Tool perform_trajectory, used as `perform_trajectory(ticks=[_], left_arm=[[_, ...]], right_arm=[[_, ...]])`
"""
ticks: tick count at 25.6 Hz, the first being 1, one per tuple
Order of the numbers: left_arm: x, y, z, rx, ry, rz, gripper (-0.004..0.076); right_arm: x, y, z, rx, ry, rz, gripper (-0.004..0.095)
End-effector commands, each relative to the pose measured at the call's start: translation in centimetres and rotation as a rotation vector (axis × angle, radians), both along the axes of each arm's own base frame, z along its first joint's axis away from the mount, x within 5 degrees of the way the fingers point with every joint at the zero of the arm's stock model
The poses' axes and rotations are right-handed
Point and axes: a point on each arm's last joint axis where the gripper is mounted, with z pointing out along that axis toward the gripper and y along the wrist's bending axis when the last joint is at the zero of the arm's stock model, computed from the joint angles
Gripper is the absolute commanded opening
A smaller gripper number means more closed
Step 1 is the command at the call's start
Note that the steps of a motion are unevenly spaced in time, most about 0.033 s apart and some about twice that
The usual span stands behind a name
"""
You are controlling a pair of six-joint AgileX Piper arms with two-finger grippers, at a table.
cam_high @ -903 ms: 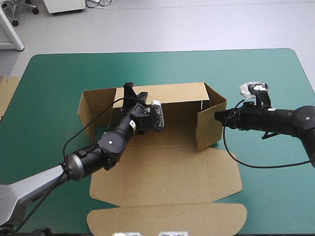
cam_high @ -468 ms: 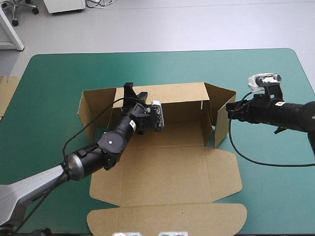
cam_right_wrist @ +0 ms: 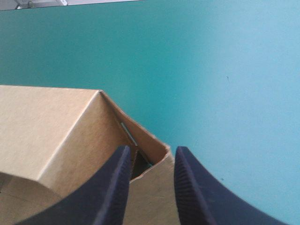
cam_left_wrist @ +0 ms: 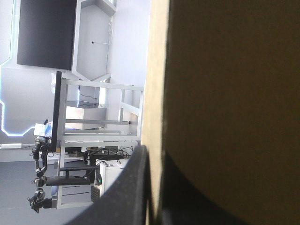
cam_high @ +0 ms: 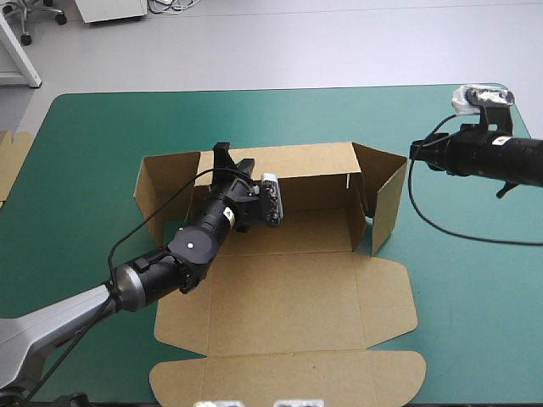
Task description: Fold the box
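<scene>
High view is showing the brown box [cam_high: 288,297] lying at the middle of the worktop [cam_high: 102,127], on its teal-green cover, with its back wall [cam_high: 314,165] and both side walls standing up and its lid [cam_high: 288,373] lying flat toward the near edge. The left gripper [cam_high: 227,157] is reaching in from the near left and clamping the top edge of the back wall, a little left of its middle. In the left wrist view, the left gripper [cam_left_wrist: 153,154] is pinching the board's pale edge, with one black finger [cam_left_wrist: 126,187] lying against the outer face of the box [cam_left_wrist: 225,93]. The right gripper [cam_high: 416,153] is hanging over bare cover just beyond the right wall [cam_high: 386,199], not touching it. In the right wrist view, the right gripper [cam_right_wrist: 153,150] is holding nothing, its fingers standing parted, and the box's far right corner [cam_right_wrist: 140,140] is showing ahead of them. A piece of more brown board [cam_high: 13,161] is lying at the worktop's left edge.
</scene>
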Motion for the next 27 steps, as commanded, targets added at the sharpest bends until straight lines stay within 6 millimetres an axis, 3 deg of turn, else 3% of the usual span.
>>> perform_trajectory(ticks=[1, 6, 13, 20, 22, 25, 27], left_arm=[[-0.1, 0.4, 2.1, -0.036, -0.07, 0.022, -0.001], [-0.1, 0.4, 2.1, -0.036, -0.07, 0.022, -0.001], [-0.1, 0.4, 2.1, -0.036, -0.07, 0.024, -0.001], [-0.1, 0.4, 2.1, -0.036, -0.07, 0.022, -0.001], [-0.1, 0.4, 2.1, -0.036, -0.07, 0.022, -0.001], [-0.1, 0.4, 2.1, -0.036, -0.07, 0.022, -0.001], [-0.1, 0.4, 2.1, -0.036, -0.07, 0.022, -0.001]], right_arm=[[1.8, -0.8, 1.8, 0.022, 0.009, 0.003, 0.0297], [5.0, -1.0, 1.2, 0.056, 0.052, -0.001, 0.0297], [7.3, -1.3, -0.3, 0.075, 0.094, -0.021, 0.0297], [9.2, -1.9, 2.1, 0.041, 0.114, -0.05, 0.0297], [9.7, -1.2, 2.6, 0.0, 0.141, -0.029, 0.0297], [10.1, 2.0, 3.3, -0.179, 0.11, -0.039, 0.0297], [10.5, 3.2, 3.3, -0.19, 0.103, -0.033, 0.0297]])
